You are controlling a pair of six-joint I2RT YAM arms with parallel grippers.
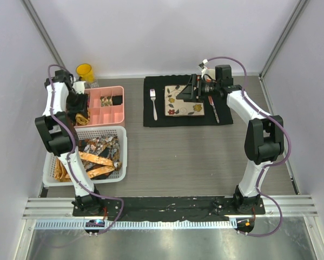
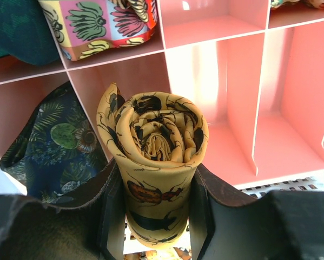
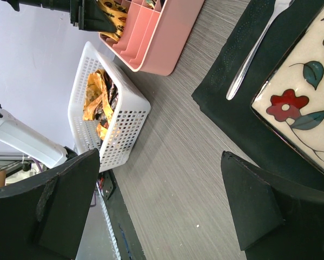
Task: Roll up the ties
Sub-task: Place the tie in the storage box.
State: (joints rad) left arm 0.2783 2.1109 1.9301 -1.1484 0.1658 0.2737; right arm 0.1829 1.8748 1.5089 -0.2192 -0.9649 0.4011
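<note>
A mustard-yellow tie (image 2: 156, 135) printed with dark beetles is rolled into a tight coil. My left gripper (image 2: 153, 181) is shut on it, one finger on each side, just above a compartment of the pink tray (image 2: 216, 40). From above, this gripper (image 1: 80, 115) hangs at the tray's (image 1: 120, 116) left end. Other rolled ties fill nearby compartments: a dark blue floral one (image 2: 53, 141), a bright patchwork one (image 2: 102, 24) and a dark green one (image 2: 15, 30). Several loose ties (image 1: 97, 160) lie in the white basket (image 1: 124, 151). My right gripper (image 1: 186, 93) is open and holds nothing.
A black mat (image 1: 151, 119) at the back carries a flowered plate (image 1: 183, 105), a fork (image 1: 153, 103) and a knife (image 1: 213, 108). A yellow cup (image 1: 85, 71) stands behind the tray. In the right wrist view the gripper (image 3: 162, 206) looks over bare table toward the basket (image 3: 124, 114).
</note>
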